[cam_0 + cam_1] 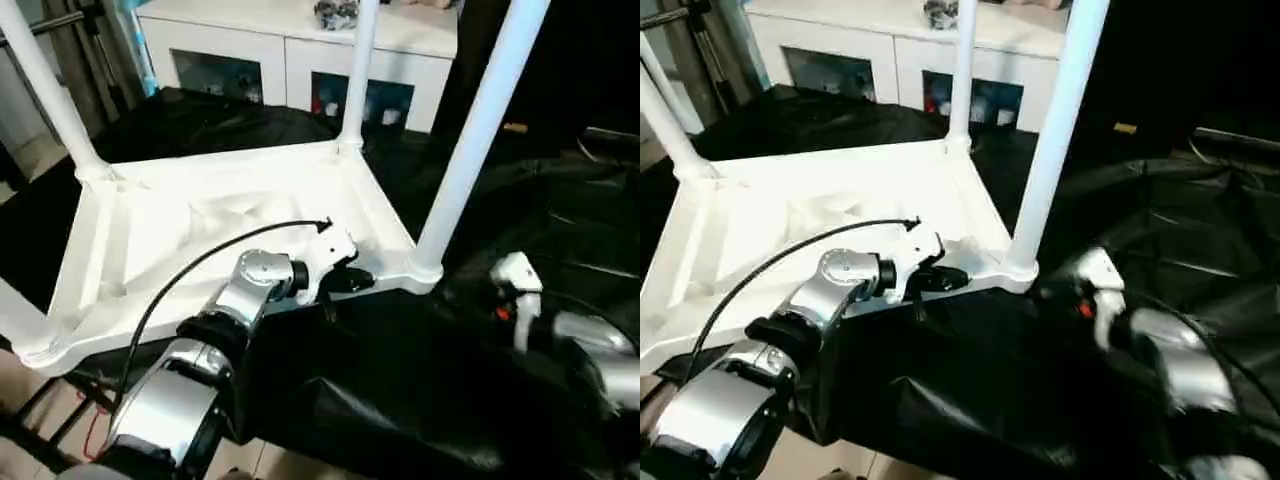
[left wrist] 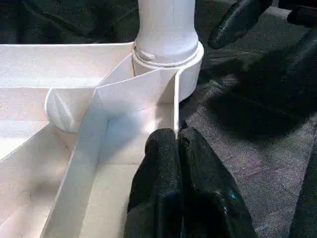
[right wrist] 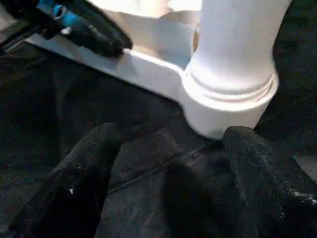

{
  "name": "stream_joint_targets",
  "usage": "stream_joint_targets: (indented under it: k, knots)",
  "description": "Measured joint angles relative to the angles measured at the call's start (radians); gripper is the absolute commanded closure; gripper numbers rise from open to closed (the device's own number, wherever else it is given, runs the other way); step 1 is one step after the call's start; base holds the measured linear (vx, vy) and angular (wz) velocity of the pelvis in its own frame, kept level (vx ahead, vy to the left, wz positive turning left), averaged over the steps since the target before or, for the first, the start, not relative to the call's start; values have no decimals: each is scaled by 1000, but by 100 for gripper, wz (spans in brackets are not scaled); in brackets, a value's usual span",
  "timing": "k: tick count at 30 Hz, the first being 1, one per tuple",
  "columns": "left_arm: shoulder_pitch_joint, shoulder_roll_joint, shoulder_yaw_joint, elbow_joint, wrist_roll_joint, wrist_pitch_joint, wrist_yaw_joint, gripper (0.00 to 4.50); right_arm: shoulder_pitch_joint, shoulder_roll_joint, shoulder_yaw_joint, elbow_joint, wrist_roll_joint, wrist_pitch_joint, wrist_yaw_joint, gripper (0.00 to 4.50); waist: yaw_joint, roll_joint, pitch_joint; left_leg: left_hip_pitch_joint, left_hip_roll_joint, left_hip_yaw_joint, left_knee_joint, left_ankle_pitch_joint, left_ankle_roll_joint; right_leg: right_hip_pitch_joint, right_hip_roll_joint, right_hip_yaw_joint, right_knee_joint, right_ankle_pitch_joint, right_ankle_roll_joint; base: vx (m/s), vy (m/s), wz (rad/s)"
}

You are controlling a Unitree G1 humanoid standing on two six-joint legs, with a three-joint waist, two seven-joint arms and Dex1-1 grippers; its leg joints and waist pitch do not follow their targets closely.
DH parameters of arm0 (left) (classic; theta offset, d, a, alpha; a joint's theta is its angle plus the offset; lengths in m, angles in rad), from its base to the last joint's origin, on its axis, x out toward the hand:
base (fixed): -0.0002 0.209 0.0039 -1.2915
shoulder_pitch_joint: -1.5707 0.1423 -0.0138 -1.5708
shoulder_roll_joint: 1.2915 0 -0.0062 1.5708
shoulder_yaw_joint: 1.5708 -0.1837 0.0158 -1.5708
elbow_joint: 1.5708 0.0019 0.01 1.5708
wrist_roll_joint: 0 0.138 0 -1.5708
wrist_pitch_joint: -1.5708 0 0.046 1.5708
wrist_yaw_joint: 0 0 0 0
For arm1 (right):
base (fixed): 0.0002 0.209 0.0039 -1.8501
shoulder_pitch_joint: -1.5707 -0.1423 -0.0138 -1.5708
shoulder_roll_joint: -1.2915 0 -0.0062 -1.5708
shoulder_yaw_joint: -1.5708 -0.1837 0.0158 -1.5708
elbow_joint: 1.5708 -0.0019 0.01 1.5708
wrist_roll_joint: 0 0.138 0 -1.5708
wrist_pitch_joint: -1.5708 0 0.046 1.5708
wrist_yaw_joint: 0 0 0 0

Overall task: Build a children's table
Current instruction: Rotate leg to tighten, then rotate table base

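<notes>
We have the table [image 1: 240, 215] lying upside down on the black cloth [image 1: 420, 380], ribbed underside up, and we count four legs rising from its corner sockets, so the build looks close to finished. What seems left, as we judge it, is checking that each leg sits fully home and turning the table upright.

Our left gripper [image 2: 177, 144] is clenched on the thin raised rim [image 1: 385, 275], just short of the nearest leg [image 1: 475, 135], whose socket stands right beyond the fingertips. Our right gripper [image 3: 168, 148] is released, fingers [image 3: 86, 168] spread wide on the cloth, with that same socket [image 3: 230, 106] just ahead of them and untouched.

We find no brand, label or readable writing anywhere on the table, the cloth or the white cabinet [image 1: 290, 50] behind.
</notes>
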Motion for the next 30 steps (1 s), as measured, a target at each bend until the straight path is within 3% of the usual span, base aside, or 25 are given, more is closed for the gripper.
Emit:
stream_joint_targets:
  k: [8, 9, 13, 14, 19, 22, 26, 30]
  knots:
    - [2, -4, 9, -17, -31, -5, -22, 450, 31, 9, 8, -132, 58, 74, 36, 82, 3, 1, 1, -3, 0, 0, 0, 0, 0, -2, 0, -1, 0, 0, 1, 0, 0, 0]
    - [2, -5, 15, -28, -42, 0, -32, 415, 32, 14, 11, -142, 67, 84, 37, 79, 3, 1, 1, -3, 0, 0, 1, 0, 0, -2, 0, -1, 0, 0, 1, 0, 0, 0]
    - [0, -3, 61, -94, -88, 18, -10, 406, 31, 49, 28, -196, 88, 113, 35, 79, 0, 1, 2, -4, 1, 0, 2, 0, 1, -3, 0, -1, 0, 0, 1, 0, 0, 0]
    - [-3, 4, 84, -112, -102, 19, 11, 383, 31, 62, 36, -204, 91, 118, 32, 79, -2, 1, 2, -4, 1, 0, 2, 0, 1, -3, 1, -1, 0, 0, 1, 0, 0, 0]
    - [16, 138, 161, -296, -188, 179, -36, 351, 15, 150, 57, -212, 90, 121, -35, 79, -18, 3, 4, -3, 2, -2, 1, 0, 0, -5, 2, -2, 2, 0, 1, 0, 0, 0]
    - [85, 212, 180, -462, -230, 293, -104, 332, -7, 187, 67, -208, 87, 123, -71, 79, -19, 2, 6, -3, 1, -1, 0, 0, 0, -5, 1, -1, 1, -1, 1, 0, 0, 0]
    - [289, 344, 156, -738, -290, 503, -213, 297, -70, 297, 94, -150, 65, 108, -161, 79, -37, -3, 9, -4, 2, 0, -1, 0, -1, -8, 2, 0, 1, -2, 1, 0, 0, 0]
    - [396, 411, 150, -881, -323, 604, -217, 276, -110, 369, 102, -61, 25, 72, -261, 79, -27, -3, 10, -5, 2, 0, -1, 1, -2, -8, 2, -1, 2, -2, 1, 0, 0, 0]
